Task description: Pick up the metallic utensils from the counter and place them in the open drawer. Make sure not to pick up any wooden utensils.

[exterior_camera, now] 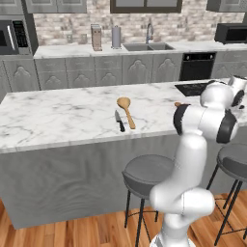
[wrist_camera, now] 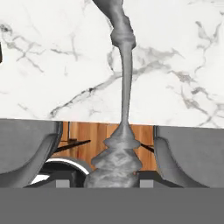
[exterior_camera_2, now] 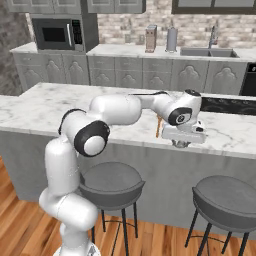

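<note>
So, metal spoon (wrist_camera: 126,83) lies on counter (exterior_camera: 58,116) edge, handle between claw (wrist_camera: 113,148) fingers, spread apart, nothing gripped yet. Knife (exterior_camera: 119,120) + wooden spoon (exterior_camera: 127,112) lie further left. Next imo: lower, clamp handle.

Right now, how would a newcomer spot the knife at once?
Find the marble island counter with stools in front. Near its front edge lie two utensils side by side. The knife is the shorter one, silver blade and black handle, left of the tan wooden spoon.
</note>
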Robot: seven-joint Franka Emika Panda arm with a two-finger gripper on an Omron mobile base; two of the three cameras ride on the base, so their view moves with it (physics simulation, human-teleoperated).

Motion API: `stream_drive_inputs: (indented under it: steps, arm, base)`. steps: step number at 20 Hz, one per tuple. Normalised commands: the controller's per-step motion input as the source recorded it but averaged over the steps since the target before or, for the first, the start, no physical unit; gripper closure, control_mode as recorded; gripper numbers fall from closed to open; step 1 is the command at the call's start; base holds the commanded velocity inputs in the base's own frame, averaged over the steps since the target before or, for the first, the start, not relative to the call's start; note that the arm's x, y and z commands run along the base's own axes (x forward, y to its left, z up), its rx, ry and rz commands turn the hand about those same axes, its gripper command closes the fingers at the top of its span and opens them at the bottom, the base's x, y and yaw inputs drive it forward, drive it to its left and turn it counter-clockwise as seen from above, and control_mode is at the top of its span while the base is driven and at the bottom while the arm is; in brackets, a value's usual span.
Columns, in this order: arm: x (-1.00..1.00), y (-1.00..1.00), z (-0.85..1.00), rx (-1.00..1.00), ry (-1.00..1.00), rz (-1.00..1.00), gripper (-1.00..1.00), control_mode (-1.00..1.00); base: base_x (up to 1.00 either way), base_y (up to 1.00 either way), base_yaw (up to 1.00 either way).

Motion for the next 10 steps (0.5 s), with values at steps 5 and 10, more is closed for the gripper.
stream_drive_inputs:
  steps: [5, 10]
  arm:
    - [-1.00, 0.10, 0.62, 0.01, -0.18, -0.02, 1.00, -1.00]
    - [-1.00, 0.29, 0.52, 0.00, -0.13, 0.00, 1.00, -1.00]
  base:
    - [0.00, 0.00, 0.00]
    - [0.00, 0.00, 0.00]
